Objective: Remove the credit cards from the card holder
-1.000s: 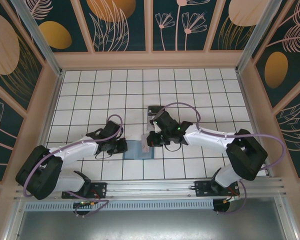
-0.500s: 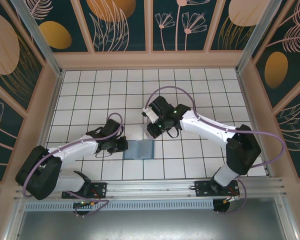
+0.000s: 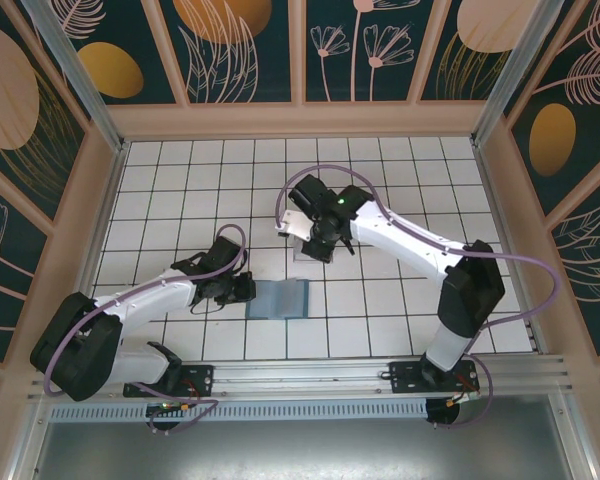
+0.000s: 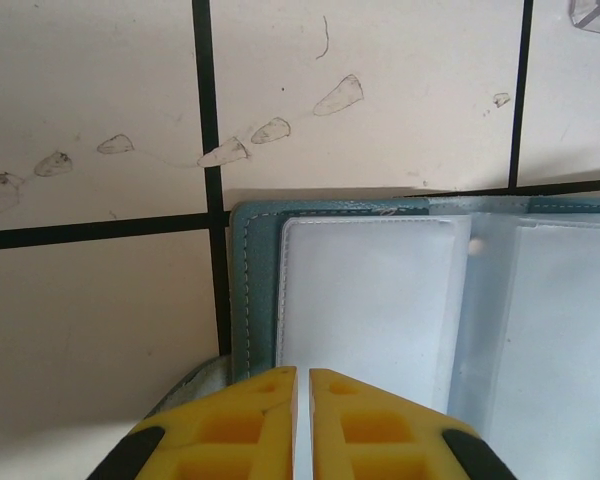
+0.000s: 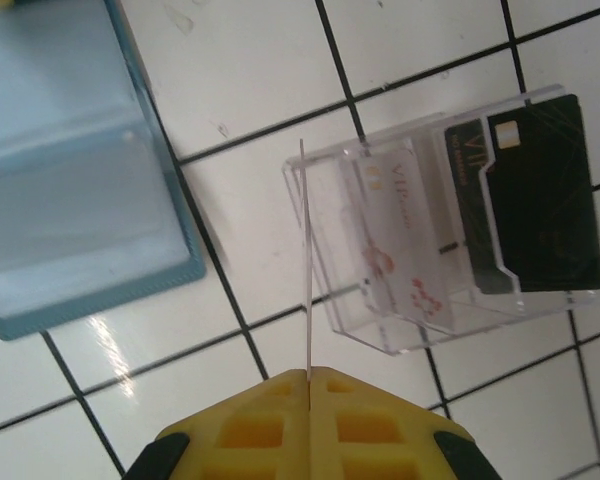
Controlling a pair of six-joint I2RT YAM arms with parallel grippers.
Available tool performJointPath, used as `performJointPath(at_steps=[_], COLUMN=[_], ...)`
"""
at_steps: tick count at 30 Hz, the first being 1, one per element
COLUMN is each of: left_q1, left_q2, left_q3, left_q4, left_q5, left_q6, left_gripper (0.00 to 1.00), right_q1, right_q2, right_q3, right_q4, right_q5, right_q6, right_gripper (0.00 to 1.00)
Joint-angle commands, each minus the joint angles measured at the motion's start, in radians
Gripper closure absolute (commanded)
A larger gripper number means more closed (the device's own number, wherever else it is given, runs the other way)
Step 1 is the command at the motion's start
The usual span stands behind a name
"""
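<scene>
**Status.** The right gripper (image 5: pixel 308 381) has both fingers pressed together on one end of the held card (image 5: pixel 305 260). This card is seen edge-on, so its colour cannot be determined. The left gripper (image 4: pixel 302 386) has its fingers drawn together, over the left page of the card holder (image 4: pixel 380 300).

**Location.** The card holder lies opened flat close to the near edge of the tabletop (image 3: pixel 400 190), about midway along that edge. The clear tray (image 5: pixel 328 250) sits nearer the middle of the tabletop, just beyond the holder's far right corner. It contains the pinkish-white card (image 5: pixel 395 240) and the black card (image 5: pixel 540 200), flat and side by side.

**Hazards.**
- The held card's free end lines up with the tray's left wall. A release here may land it on the wall and tip it outside.
- The grip covers one short end only, so contact with the wall could pivot the card or pull it loose.
- The tray looks light, and a nudge may slide it.

**Orientation.** The holder's long axis runs parallel to the near edge. The held card stands on edge, its long axis pointing away from the fingers toward the tray. The stored cards lie parallel, crosswise to the tray's long side.
</scene>
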Motion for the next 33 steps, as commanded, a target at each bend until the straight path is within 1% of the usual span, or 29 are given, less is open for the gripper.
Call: performJointPath(at_steps=[1, 7, 18, 33], left_q1=[0.003, 0.002, 0.003, 0.003], left_q2=[-0.006, 0.001, -0.001, -0.009], left_q3=[0.024, 0.030, 0.031, 0.043], left_q4=[-0.025, -0.024, -0.008, -0.022], left_q5=[-0.010, -0.010, -0.008, -0.018], left_q6=[0.019, 0.021, 0.020, 0.024], left_gripper=[0.87, 0.87, 0.87, 0.86], right_q1=[-0.019, -0.042, -0.061, -0.081], right_q2=[0.039, 0.113, 0.215, 0.270], right_q3=[0.059, 0.142, 0.235, 0.318], right_q4=[-0.095, -0.134, -0.150, -0.151], right_q5=[0.068, 0.093, 0.104, 0.118], right_q6=[-0.139, -0.224, -0.280, -0.330], right_gripper=[1.00, 1.00, 1.00, 1.00])
